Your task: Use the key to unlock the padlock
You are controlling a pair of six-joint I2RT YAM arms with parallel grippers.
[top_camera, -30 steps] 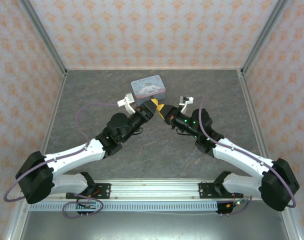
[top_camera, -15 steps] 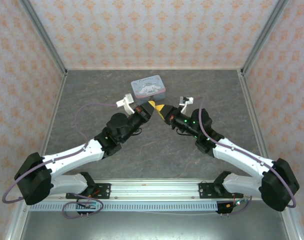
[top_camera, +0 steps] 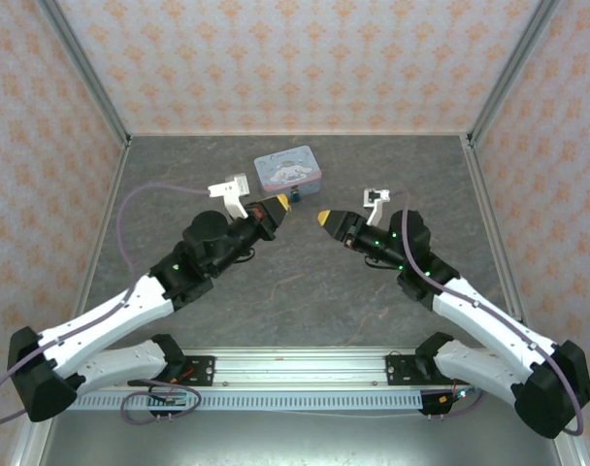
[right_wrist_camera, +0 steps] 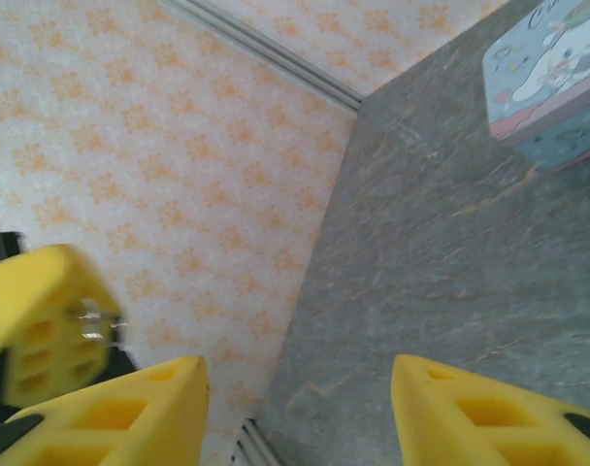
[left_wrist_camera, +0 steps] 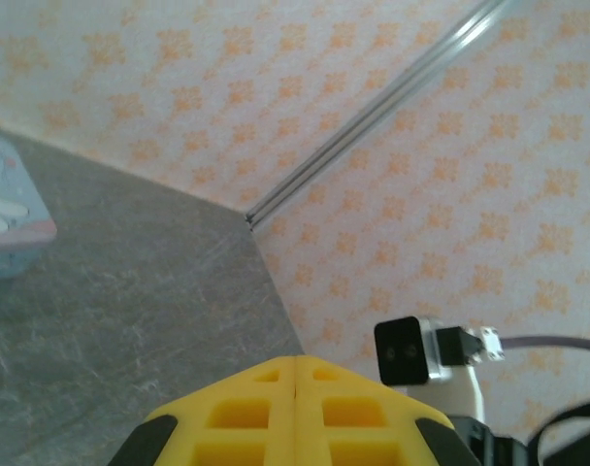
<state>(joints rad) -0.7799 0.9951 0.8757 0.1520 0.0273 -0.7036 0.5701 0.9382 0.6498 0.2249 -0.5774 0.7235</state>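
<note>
The left end effector (top_camera: 279, 206) has its yellow pads pressed together, pinching what looks like the key (right_wrist_camera: 94, 321) (a small glint of metal poking sideways out of the pad, its long axis seemingly across the fingers). Just past that tip the padlock (top_camera: 296, 201) hangs from the latch on the front of the tin (top_camera: 288, 170). It is too small to tell which way its keyhole or long axis points. It is probably light, rigid and apt to swing, so the body's flat sides look the best hold. The right end effector (right_wrist_camera: 295, 383) stands spread and empty.

Left claw (top_camera: 280, 205), key (right_wrist_camera: 97, 318) at its tip, sits just before the tin (top_camera: 289, 170), padlock (top_camera: 297, 201) beside. Right claw (top_camera: 323, 216) faces it, apart.
</note>
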